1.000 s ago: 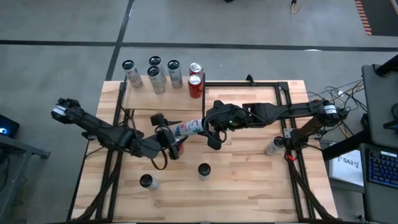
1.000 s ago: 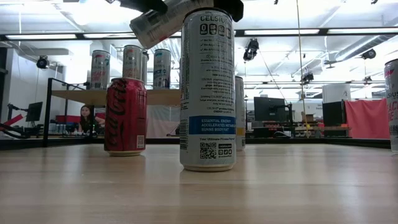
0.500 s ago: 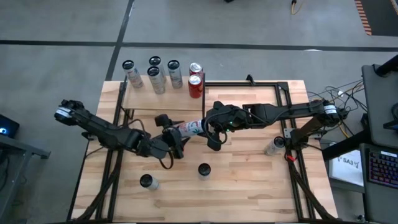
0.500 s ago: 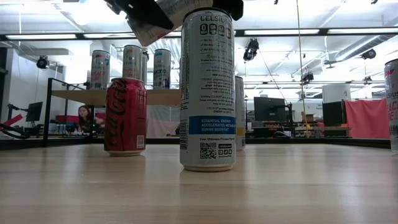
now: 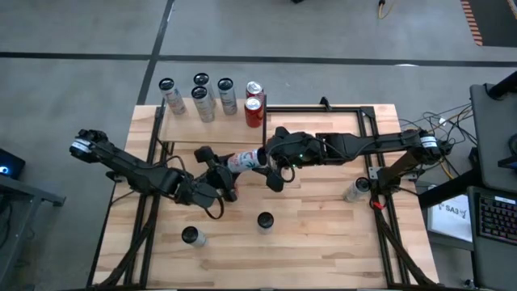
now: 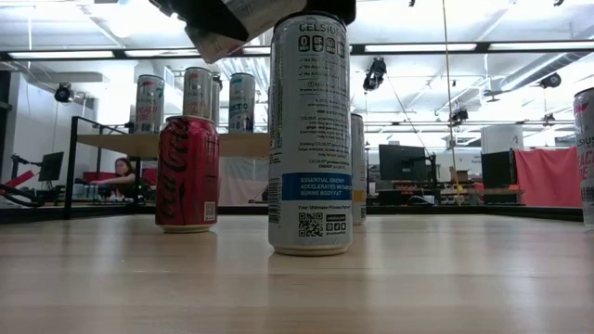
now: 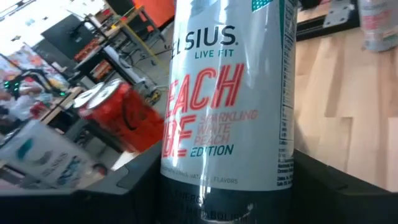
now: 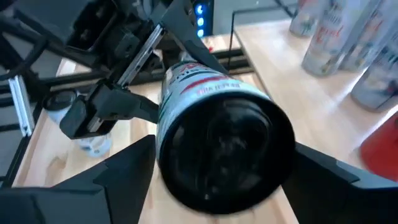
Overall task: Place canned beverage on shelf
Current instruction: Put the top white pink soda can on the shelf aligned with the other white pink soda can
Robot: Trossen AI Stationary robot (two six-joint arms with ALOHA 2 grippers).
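Right gripper point(image 5: 273, 166) opening, letting go of one end of the white can point(image 5: 246, 159), held lying sideways in the air over the worktop's middle, just off the shelf's point(image 5: 182, 129) front edge. Left gripper point(image 5: 218, 171) at the can's other end, fingers either side of it; can gripped.

This is a robotics lab or workshop. Behind the wooden tabletop point(image 6: 297, 278) there is a large open hall with ceiling strip lights point(image 6: 422, 46), monitors point(image 6: 402, 163) on desks and a red partition point(image 6: 548, 176). Beside the tabletop, a keyboard point(image 5: 494, 218) and cables point(image 5: 440, 125) lie over grey concrete floor point(image 5: 81, 89).
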